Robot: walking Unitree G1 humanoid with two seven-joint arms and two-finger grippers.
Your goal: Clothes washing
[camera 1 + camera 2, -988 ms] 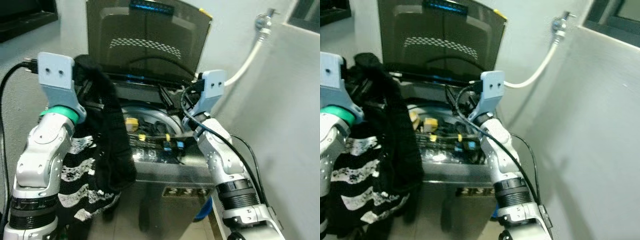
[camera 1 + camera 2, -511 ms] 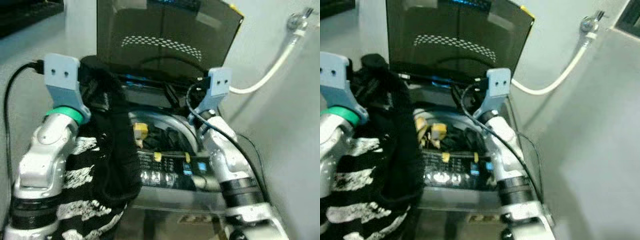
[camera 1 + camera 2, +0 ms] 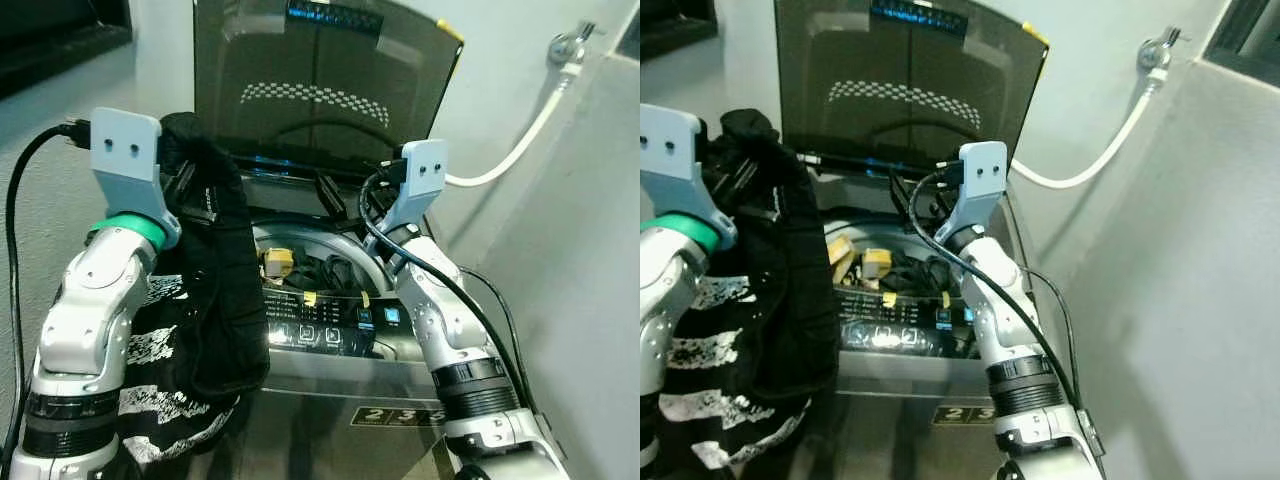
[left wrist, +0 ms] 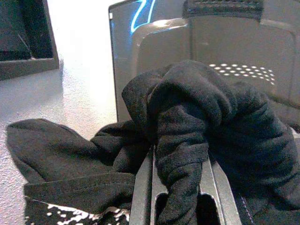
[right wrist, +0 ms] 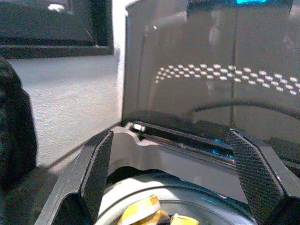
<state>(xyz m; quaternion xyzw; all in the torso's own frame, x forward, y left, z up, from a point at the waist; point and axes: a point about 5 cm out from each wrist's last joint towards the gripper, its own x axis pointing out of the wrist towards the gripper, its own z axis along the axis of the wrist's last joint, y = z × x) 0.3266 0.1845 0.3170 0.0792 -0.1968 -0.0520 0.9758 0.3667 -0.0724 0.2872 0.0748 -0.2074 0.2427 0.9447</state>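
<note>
Left tool [image 4: 180, 187] clamped on black garment [image 3: 215, 270], held up beside washer [image 3: 330, 340] rim, not yet over drum [image 3: 310, 262] | right tool [image 5: 180, 164] fingers spread, empty, above drum | view steadier than half-second back; garment hangs as before, drop-in pending.
</note>
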